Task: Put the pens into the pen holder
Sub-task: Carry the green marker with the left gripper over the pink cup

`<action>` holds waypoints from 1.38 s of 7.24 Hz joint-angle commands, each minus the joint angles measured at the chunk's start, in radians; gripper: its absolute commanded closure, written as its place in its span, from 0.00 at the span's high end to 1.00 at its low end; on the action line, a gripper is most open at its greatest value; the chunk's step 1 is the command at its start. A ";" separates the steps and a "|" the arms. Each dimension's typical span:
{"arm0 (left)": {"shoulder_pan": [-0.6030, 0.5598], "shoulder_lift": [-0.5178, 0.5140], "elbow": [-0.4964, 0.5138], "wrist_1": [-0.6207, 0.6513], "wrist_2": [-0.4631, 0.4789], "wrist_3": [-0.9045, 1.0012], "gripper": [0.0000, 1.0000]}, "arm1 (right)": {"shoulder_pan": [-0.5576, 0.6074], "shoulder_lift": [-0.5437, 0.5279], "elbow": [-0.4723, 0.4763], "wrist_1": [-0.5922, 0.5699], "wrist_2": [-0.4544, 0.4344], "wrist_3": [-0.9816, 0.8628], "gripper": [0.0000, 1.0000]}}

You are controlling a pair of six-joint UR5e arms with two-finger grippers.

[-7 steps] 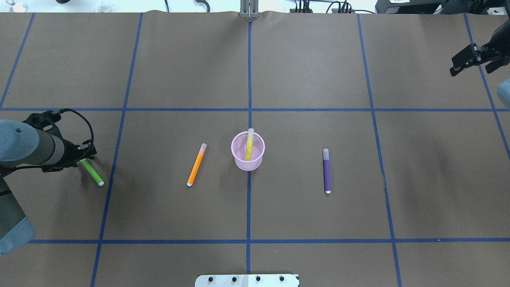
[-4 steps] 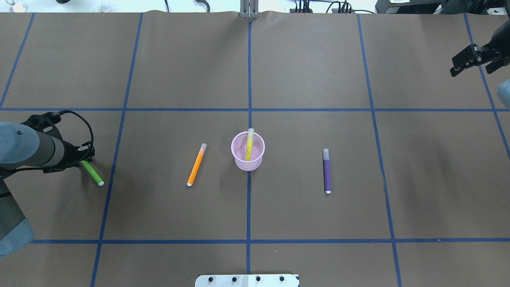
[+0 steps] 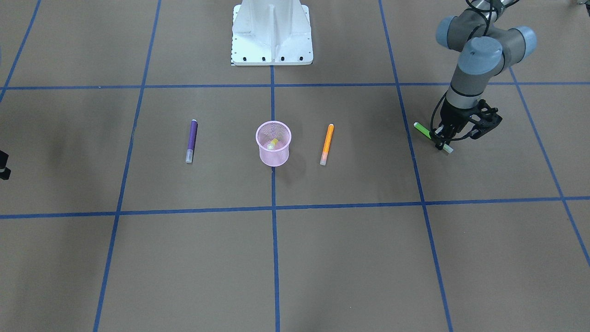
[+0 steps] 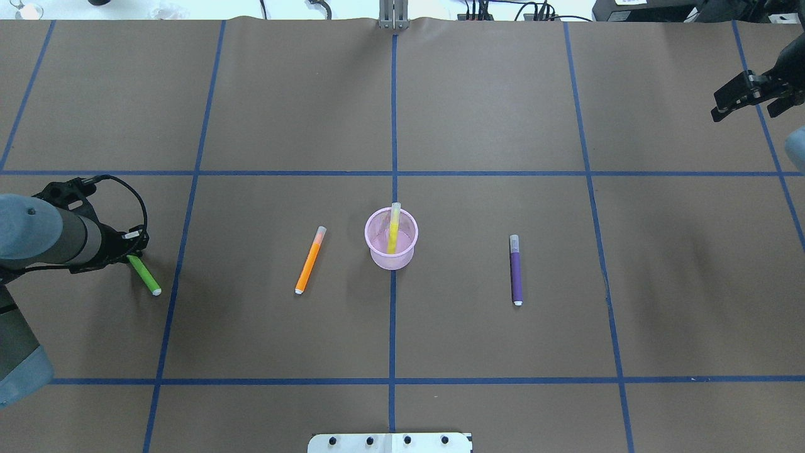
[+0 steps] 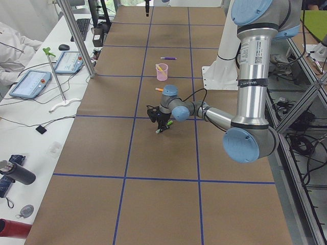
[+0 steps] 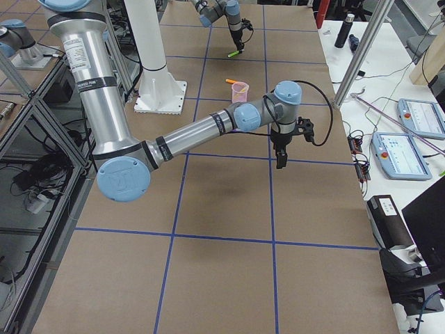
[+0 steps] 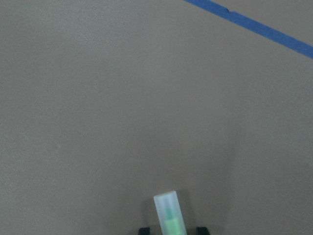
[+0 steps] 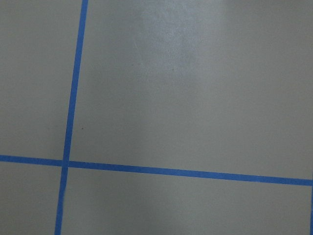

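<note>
The pink mesh pen holder (image 4: 391, 255) (image 3: 273, 156) stands at the table's centre with the yellow pen (image 4: 394, 228) leaning inside it. To its left in the overhead view the orange pen (image 4: 310, 261) (image 3: 327, 144) lies flat, and the purple pen (image 4: 516, 272) (image 3: 191, 140) lies flat to its right. My left gripper (image 4: 131, 250) (image 3: 440, 139) is low at the table's left side, closing on the green pen (image 4: 145, 277) (image 3: 421, 129), whose pale cap (image 7: 167, 208) juts out past the fingers. My right gripper (image 4: 742, 114) (image 6: 280, 161) hangs open and holds nothing at the far right.
The white robot base plate (image 3: 272, 32) (image 4: 390, 442) sits at the robot's edge of the table. Blue tape lines (image 4: 394, 126) grid the brown surface. In the exterior left view, a side bench (image 5: 36, 81) holds tablets, cables and bottles, with a metal post (image 5: 76, 38) at the table's edge.
My left gripper has shifted slightly left, and the green pen has shifted with it. The right gripper has not moved. The other pens and the cup have not moved.
</note>
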 commanded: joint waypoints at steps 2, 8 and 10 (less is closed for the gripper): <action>-0.002 0.002 -0.049 0.001 0.001 0.009 0.00 | 0.000 -0.006 0.000 0.000 0.000 0.000 1.00; -0.015 -0.290 -0.164 -0.004 0.262 0.208 0.00 | 0.000 -0.024 0.000 0.000 0.000 -0.005 1.00; 0.064 -0.409 -0.155 -0.005 0.353 0.339 0.00 | 0.000 -0.025 0.001 0.000 -0.002 -0.003 1.00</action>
